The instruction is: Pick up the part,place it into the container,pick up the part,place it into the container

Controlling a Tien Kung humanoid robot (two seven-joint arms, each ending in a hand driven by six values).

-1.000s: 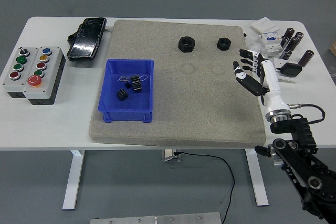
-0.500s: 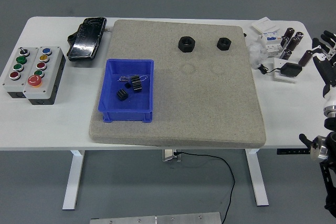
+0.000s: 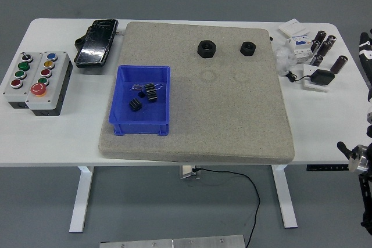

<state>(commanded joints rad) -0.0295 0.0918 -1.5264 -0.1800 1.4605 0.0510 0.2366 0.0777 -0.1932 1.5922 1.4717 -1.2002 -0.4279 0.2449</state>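
- Two black hex-nut parts, chunky and six-sided with round bores, sit on the far part of the mat: the larger nut point(image 3: 206, 48) left, the smaller nut point(image 3: 248, 48) right, apart from each other.
- Blue plastic bin point(image 3: 140, 108), rectangular with smooth walls, stands on the mat's left side; inside lie two small black toothed gears point(image 3: 144, 98) and something pale that I cannot make out.
- Grey mat point(image 3: 200, 91) looks like coarse felt, covering most of the white table point(image 3: 52, 135).
- Left of the mat: grey button box point(image 3: 36, 81) with coloured round buttons; a glossy black device point(image 3: 96, 41) beyond it.
- Far right: white blocks and dark cylinders point(image 3: 322, 47), too small to identify.
- My right hand point(image 3: 367, 50) is cut off by the frame's right edge, beside the table; finger state cannot be told. Arm joint point(image 3: 359, 161) shows below it.
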